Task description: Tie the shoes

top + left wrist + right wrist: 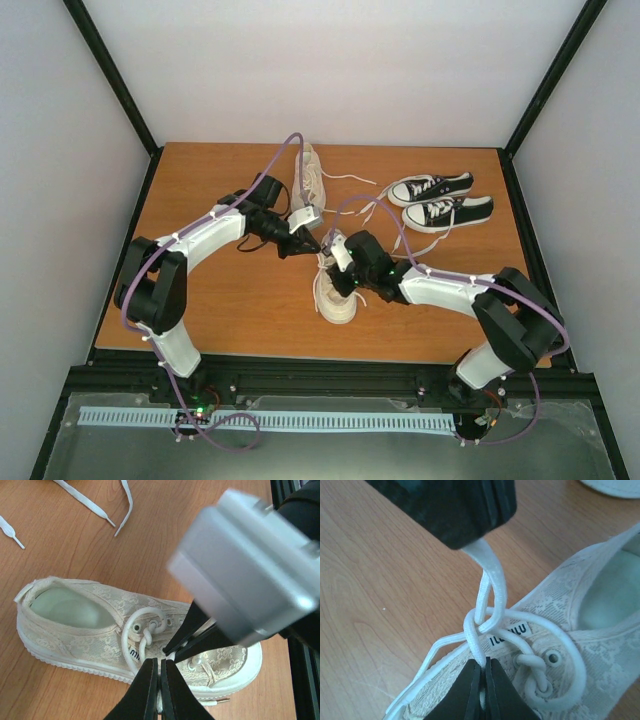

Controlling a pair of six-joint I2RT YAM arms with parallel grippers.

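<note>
Table [220, 300]: wooden top, carrying both pairs of footwear.
Near shoe [335, 298]: cream lace-patterned canvas, centre of the top view, just below the point where the two arms meet. It rests on its sole.
Far shoe [308, 180]: its mate, upper centre of the top view, behind the left arm, with laces trailing loose to the right.
Black sneakers [440, 200]: upper right of the top view, well apart from the work.
Left gripper [160, 680]: fingers pressed together on a strand of lace above the near shoe's eyelets [159, 625].
Right gripper [484, 677]: fingers likewise together, pinching lace just over the tongue label.
Lace [492, 585]: white and flat, doubled upward into the left gripper at the upper left of the right wrist view. A slack loop lies around the eyelets.
Crossing [477, 622]: the strands wrap each other once and are not drawn tight.
Handling, shoe: judged light, with a soft upper and a stiffer rubber sole. It is likely to slide or lift if the lace is pulled hard.
Handling, lace: judged limp and slippery. It is best held flat, close to the crossing, and drawn sideways and apart rather than up.
</note>
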